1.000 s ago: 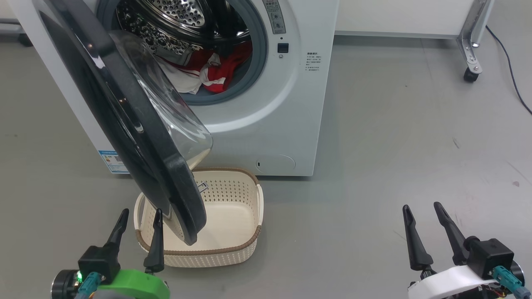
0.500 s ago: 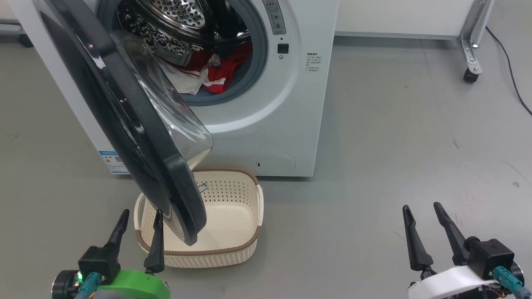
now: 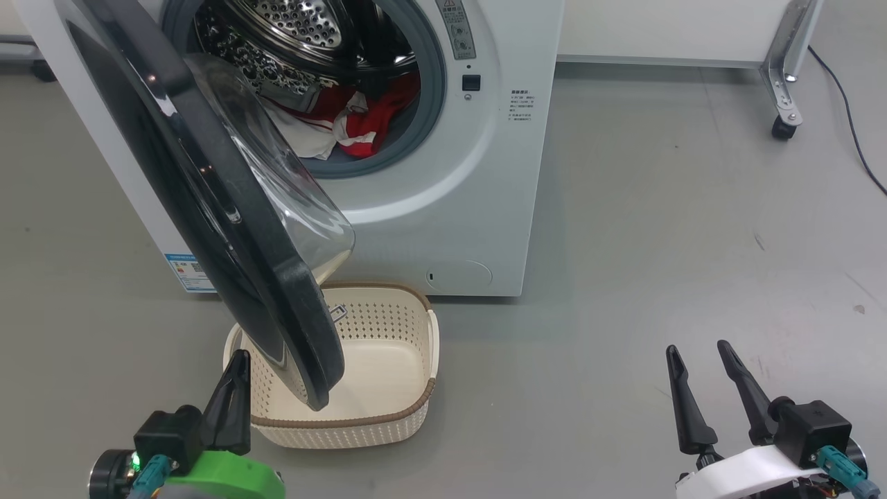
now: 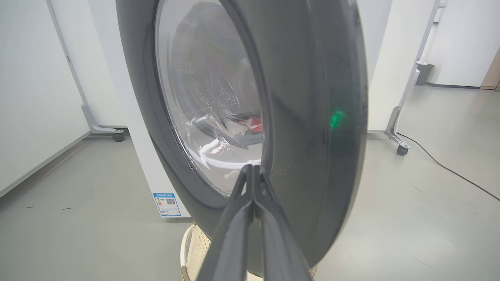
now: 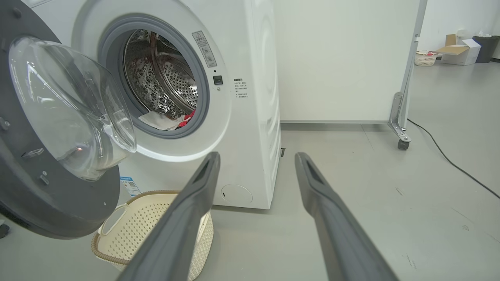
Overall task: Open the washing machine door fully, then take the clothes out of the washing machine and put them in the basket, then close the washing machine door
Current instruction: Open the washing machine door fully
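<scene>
The white washing machine (image 3: 478, 180) stands ahead with its round black door (image 3: 229, 208) swung partly open, its glass bowl (image 3: 291, 187) bulging toward the drum. Red and white clothes (image 3: 360, 121) lie in the steel drum's mouth. The cream basket (image 3: 388, 360) sits on the floor under the door's lower edge. My left gripper (image 3: 235, 371) is shut with nothing in it, low at the left, its tips just short of the door's (image 4: 312, 117) outer face. My right gripper (image 3: 700, 360) is open over bare floor at the lower right. From there the door's (image 5: 58, 136) inner side faces me.
A white panel on a castor leg (image 3: 786, 104) stands behind the machine at the right, with a black cable (image 3: 845, 104) trailing over the grey floor. Open floor lies to the machine's right. A far basket and box (image 5: 449, 54) sit in the background.
My left gripper's fingers have closed together from open. The door, clothes, basket and right gripper stay where they were.
</scene>
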